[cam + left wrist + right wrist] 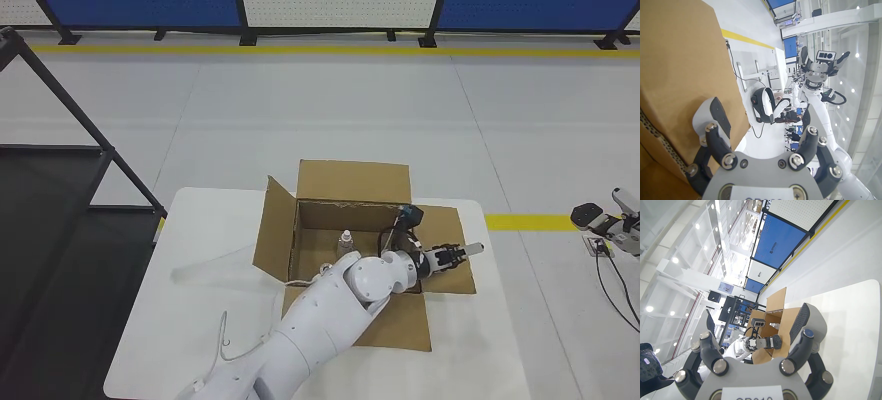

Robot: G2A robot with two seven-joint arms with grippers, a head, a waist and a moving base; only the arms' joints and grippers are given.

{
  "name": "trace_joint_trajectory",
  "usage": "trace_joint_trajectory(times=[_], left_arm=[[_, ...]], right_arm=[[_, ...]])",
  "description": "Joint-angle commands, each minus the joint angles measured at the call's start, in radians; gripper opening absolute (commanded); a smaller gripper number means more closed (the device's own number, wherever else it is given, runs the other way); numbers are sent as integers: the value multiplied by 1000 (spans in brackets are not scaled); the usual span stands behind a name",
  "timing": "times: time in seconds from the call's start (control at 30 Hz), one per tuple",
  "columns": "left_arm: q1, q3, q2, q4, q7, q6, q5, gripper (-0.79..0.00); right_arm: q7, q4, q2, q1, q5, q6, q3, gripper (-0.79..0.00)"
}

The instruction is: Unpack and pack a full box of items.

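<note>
1. Top view: the left arm (330, 320) lies rightward across the box (355, 182), with the left gripper (455, 255) released above its right flap (452, 277).
2. Also the right gripper (757, 325) is spread, well apart.
3. Box opens upward on the table (200, 280); bottle (345, 240) upright inside.

One cardboard box (355, 180) on one worktop (190, 300). One small bottle (345, 240) can be counted inside; an arm hides part of the interior. Two grasping parts: the left end effector (763, 113) and the right end effector (755, 321).

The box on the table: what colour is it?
The box is plain brown cardboard, seen best in the top view.
</note>
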Motion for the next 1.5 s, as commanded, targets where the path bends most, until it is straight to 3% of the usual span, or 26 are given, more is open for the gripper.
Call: trace_joint_trajectory(times=[0.0,0.5,1.1,1.47], left_arm=[[5,-4,0,-6,8,6,10,0],[10,-4,0,-12,16,8,14,0],[74,-64,-1,-69,45,191,98,0],[93,-94,-8,-84,33,200,145,0]], right_arm=[[0,0,0,0,0,0,0,0],[0,0,0,0,0,0,0,0],[0,0,0,0,0,0,0,0],[0,0,0,0,0,0,0,0]])
